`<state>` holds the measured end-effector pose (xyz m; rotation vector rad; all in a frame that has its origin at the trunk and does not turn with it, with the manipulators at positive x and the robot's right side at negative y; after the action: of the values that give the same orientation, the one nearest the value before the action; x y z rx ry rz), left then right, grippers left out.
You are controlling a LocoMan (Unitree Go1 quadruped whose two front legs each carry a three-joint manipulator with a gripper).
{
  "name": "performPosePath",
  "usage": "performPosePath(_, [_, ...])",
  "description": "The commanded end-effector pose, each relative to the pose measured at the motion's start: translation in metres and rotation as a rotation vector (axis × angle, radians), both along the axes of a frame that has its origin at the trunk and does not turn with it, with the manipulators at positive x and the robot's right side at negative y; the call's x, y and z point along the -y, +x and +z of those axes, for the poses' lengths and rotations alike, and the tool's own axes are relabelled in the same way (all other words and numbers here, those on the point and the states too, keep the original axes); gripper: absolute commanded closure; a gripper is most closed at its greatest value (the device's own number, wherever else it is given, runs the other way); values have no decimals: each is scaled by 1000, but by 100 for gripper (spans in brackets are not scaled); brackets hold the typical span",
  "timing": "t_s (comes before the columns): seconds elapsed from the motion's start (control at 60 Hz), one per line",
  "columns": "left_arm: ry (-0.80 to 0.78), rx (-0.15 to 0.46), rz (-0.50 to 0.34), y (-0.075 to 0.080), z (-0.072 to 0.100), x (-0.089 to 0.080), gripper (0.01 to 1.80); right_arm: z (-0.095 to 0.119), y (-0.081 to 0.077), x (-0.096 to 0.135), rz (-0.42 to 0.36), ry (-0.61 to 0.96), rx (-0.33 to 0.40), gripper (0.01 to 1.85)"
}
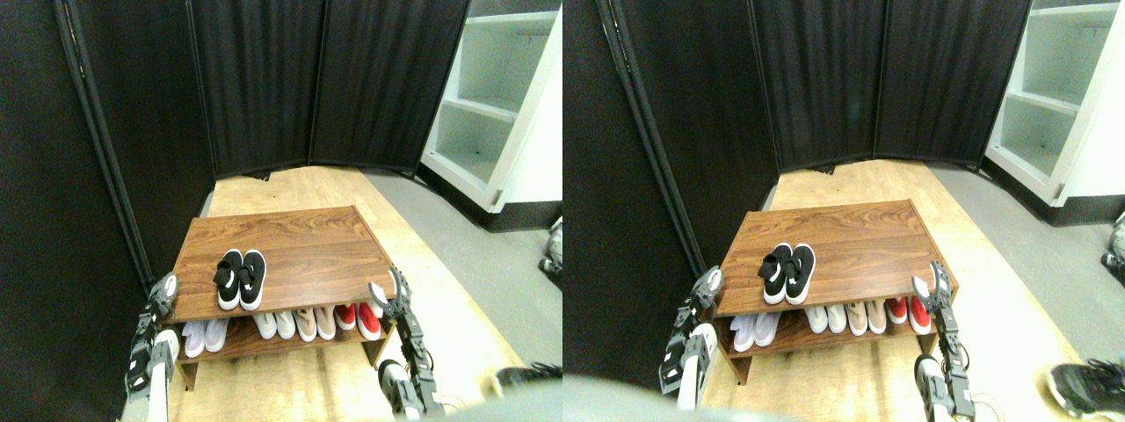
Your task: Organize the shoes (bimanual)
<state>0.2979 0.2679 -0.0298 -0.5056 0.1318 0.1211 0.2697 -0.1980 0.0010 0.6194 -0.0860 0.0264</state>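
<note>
The shoes [241, 278], a small black pair with white soles and white side marks, lie side by side on the left front part of the wooden shoe rack's top board [299, 251]. My left gripper [163, 288] hangs just off the rack's front left corner, apart from the pair. My right gripper [389, 292] is raised at the rack's front right corner, well to the right of the pair. Neither holds anything that I can see.
On the lower shelf [290, 341] stand a white pair [204, 336], another white pair [275, 324], a beige pair [315, 323] and a red pair [359, 319]. Black curtain panels [255, 79] close the back and left. A white shelf unit [492, 114] stands at the right.
</note>
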Motion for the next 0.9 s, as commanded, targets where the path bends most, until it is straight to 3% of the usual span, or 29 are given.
performPosePath(0.017, [-14, 72, -42, -7, 13, 6, 180, 2, 2, -3, 15, 6, 18, 145])
performPosePath(0.267, [-181, 123, 2, -47, 13, 39, 180, 3, 1, -6, 17, -13, 13, 144])
performPosePath(0.45, [-428, 69, 47, -84, 15, 65, 180, 2, -2, -6, 16, 9, 4, 144])
performPosePath(0.683, [-401, 93, -15, -94, 21, 77, 180, 2, -9, -9, 49, -64, 1, 146])
performPosePath(0.9, [-433, 87, 19, -98, 22, 82, 180, 1, -14, -13, 96, -80, -3, 145])
